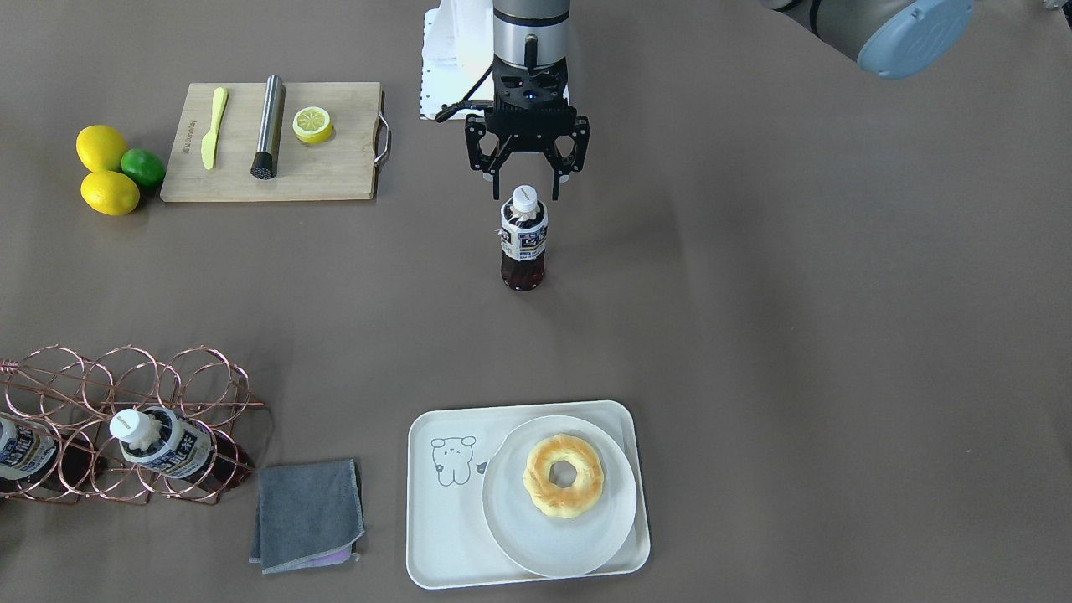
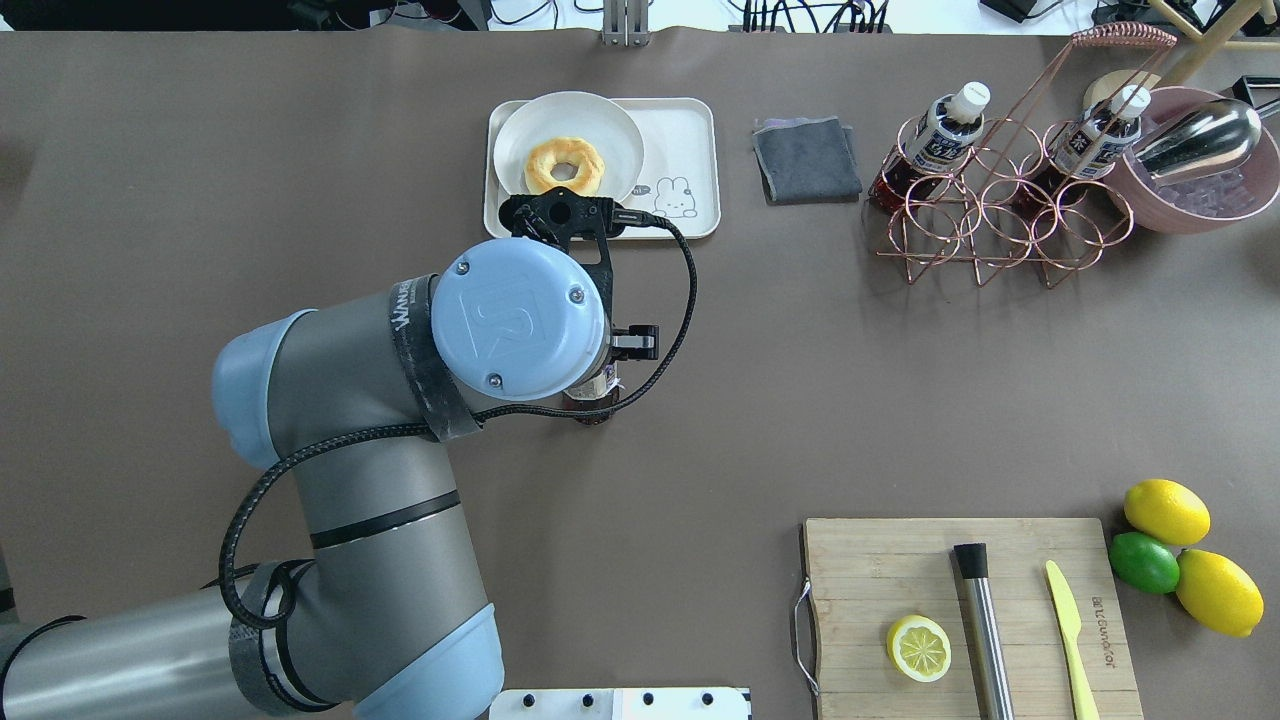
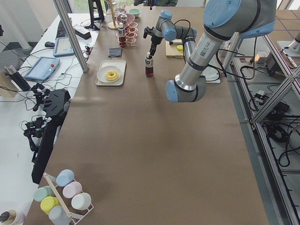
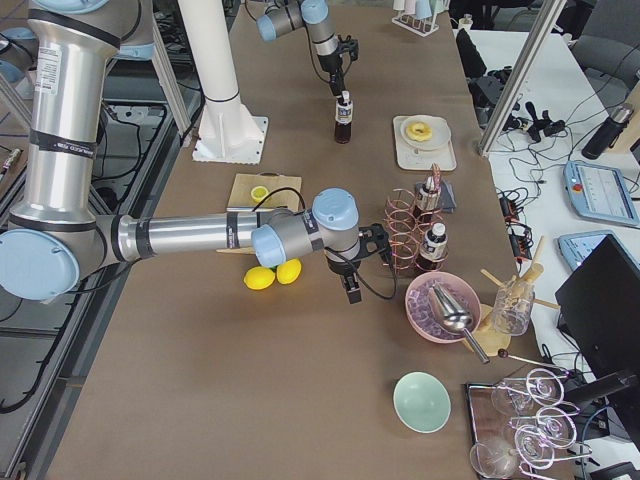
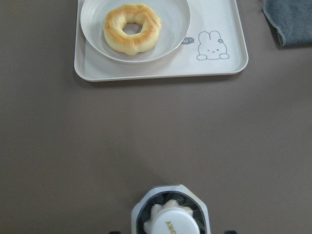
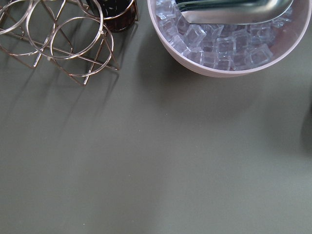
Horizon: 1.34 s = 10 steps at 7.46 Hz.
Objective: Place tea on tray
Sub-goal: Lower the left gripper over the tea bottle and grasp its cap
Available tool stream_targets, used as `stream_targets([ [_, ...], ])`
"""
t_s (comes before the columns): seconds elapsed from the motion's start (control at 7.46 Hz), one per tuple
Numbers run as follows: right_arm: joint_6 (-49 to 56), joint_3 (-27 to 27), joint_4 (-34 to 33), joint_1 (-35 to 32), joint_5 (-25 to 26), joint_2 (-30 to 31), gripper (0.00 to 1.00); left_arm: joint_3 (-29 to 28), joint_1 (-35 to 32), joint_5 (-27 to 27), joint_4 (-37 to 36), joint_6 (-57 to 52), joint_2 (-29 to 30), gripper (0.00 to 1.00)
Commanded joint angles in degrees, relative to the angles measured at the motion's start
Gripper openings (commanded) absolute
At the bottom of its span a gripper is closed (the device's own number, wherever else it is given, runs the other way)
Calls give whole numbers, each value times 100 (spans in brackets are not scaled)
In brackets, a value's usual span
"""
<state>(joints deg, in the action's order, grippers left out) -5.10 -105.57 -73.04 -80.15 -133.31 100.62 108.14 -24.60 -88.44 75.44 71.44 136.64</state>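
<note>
A tea bottle [image 1: 523, 239] with a white cap stands upright on the brown table, mid-table; the overhead view shows only its edge [image 2: 592, 398] under the wrist. My left gripper [image 1: 525, 194] is open, one finger on each side of the cap at about cap height, not closed on it. The left wrist view shows the cap [image 5: 170, 225] at the bottom centre. The cream tray [image 1: 435, 519] with the cartoon lies beyond [image 5: 214, 29] and holds a white plate [image 1: 511, 536] with a doughnut [image 1: 563, 476]. My right gripper [image 4: 350, 285] hovers near the copper rack; it is open.
A copper rack [image 2: 1000, 210] holds two more tea bottles [image 2: 945, 120]. Beside it are a pink bowl of ice [image 2: 1170, 215] and a grey cloth [image 1: 308, 512]. A cutting board [image 1: 335, 167] carries a knife, a steel rod and a lemon half, with lemons [image 1: 100, 146] beside it.
</note>
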Motion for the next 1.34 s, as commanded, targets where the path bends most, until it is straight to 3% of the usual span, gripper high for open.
stream_targets([
  [0.0,0,2,0,-1,7,-42,100,23,7,11,138,2,-6,73],
  [1.07,-43,2,-53,-1,7,-139,100,-126,-98,11,182,-16,-32,63],
  [1.21,-44,2,-62,-1,7,-139,100,-118,-107,11,182,-16,-32,57],
])
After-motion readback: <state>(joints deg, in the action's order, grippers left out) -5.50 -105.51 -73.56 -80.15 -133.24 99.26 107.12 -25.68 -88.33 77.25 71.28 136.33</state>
